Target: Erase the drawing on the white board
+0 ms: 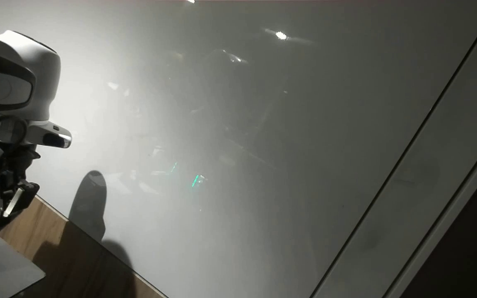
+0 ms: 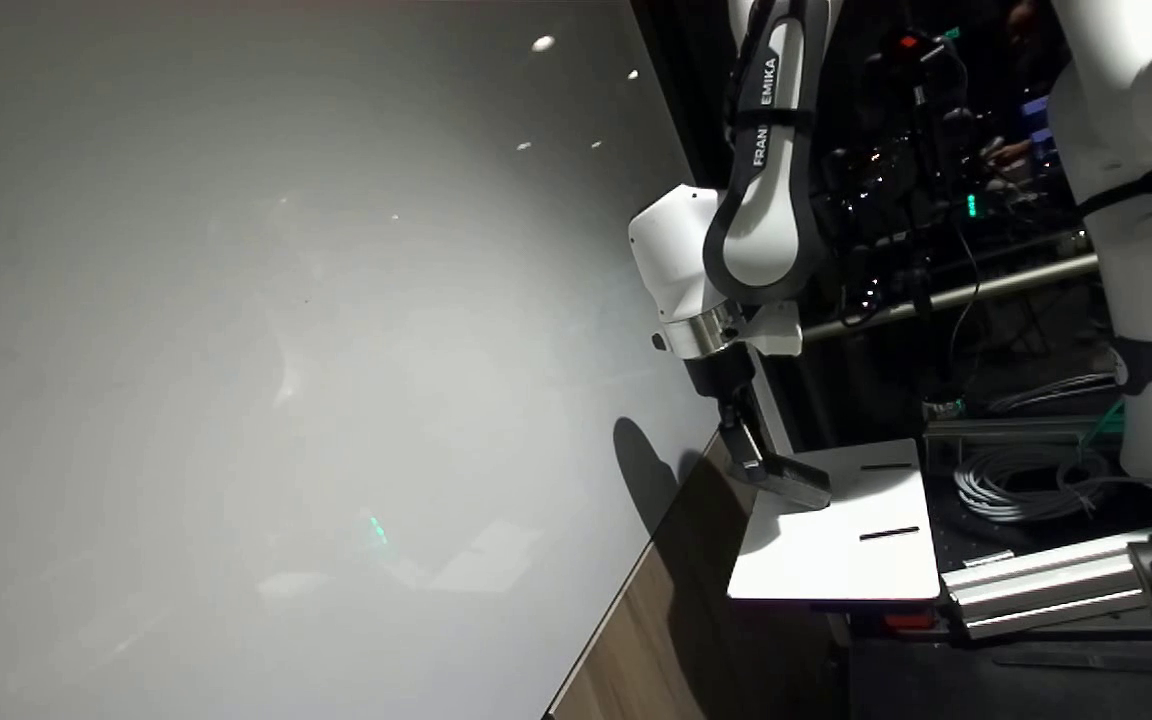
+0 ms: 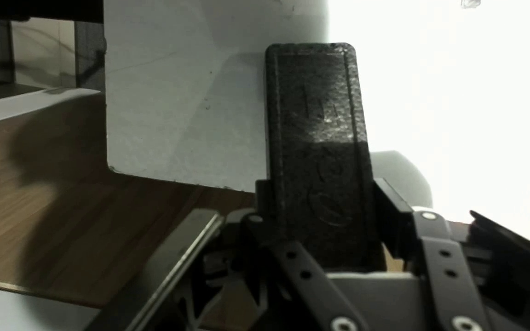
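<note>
Black, two-fingered gripper (image 3: pixel 325 207) is clamping a dark-grey, speckled rectangular block (image 3: pixel 318 115), fingers (image 3: pixel 393 220) standing part-way apart against its sides. In an exterior view, smooth, glossy, grey-white white board (image 2: pixel 266 300) is stretching off toward nine o'clock from gripper.

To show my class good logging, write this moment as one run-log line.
tool: gripping dark-grey oblong block | block: partly over white rectangular plate, contact unclear | large glossy grey-white board: apart from block
</note>
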